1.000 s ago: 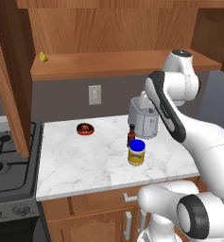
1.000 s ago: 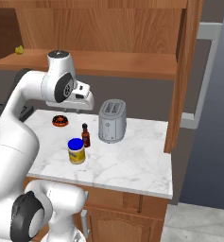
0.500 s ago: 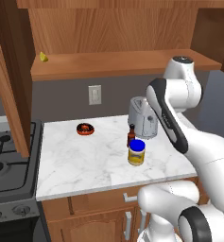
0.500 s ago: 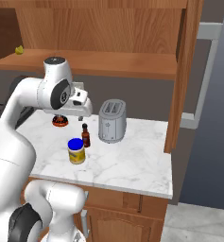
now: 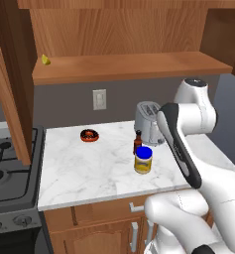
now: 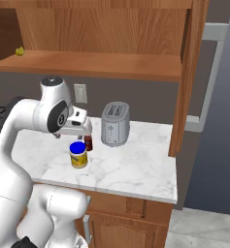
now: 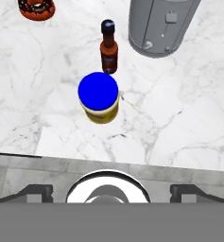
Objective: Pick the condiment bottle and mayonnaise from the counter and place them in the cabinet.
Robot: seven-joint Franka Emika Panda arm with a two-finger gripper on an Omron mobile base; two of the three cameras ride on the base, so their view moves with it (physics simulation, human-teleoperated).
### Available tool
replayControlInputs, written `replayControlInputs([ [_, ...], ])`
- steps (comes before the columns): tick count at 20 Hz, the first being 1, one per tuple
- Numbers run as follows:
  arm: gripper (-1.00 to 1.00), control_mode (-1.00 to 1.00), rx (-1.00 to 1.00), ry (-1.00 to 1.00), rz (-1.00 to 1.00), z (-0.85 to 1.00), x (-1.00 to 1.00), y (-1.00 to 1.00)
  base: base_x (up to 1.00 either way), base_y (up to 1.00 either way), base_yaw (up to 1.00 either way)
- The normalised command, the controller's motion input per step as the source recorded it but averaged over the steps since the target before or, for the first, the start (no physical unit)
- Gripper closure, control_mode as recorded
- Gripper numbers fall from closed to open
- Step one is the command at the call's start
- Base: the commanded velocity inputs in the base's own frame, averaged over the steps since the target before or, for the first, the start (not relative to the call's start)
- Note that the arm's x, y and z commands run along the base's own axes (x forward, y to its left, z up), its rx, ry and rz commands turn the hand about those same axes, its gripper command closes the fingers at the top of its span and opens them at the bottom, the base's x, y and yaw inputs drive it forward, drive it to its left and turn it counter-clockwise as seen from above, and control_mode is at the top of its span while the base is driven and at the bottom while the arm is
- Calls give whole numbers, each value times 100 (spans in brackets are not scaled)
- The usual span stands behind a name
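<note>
Mayonnaise point(image 7: 99, 97) beyond open claw point(image 7: 111, 190), untouched

No text I can read anywhere, yellow label on the mayonnaise point(image 5: 143, 162) too small to make out, condiment bottle's dark label too

mayonnaise point(image 5: 143, 159) just before condiment bottle point(image 5: 137, 143), counter point(image 5: 89, 168)

Condiment bottle point(image 7: 108, 46): slim, dark reddish-brown, narrow neck, upright on the white marble bench point(image 5: 89, 171). Mayonnaise point(image 7: 99, 97): short, wide, pale-yellow jar with a round blue lid, upright, just beside the bottle on its near side, closer to the bench's front edge. Cabinet point(image 5: 129, 67): brown wood, open, shelf board above the bench.
</note>
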Motion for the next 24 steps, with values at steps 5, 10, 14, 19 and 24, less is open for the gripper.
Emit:
replayControlInputs([
  [5, -100, -100, 2, 1, 0, -40, -16, 0, 0, 0, 0],
  [10, -100, -100, 5, 1, 0, -36, 2, 0, 0, 0, 0],
  [14, -100, -100, 0, 0, 0, -34, 14, 3, 0, 0, 0],
  [19, -100, -100, -4, 0, 0, -34, 19, 6, 0, 0, 0],
  [24, -100, -100, -4, 0, 0, -26, 19, 6, 0, 0, 0],
])
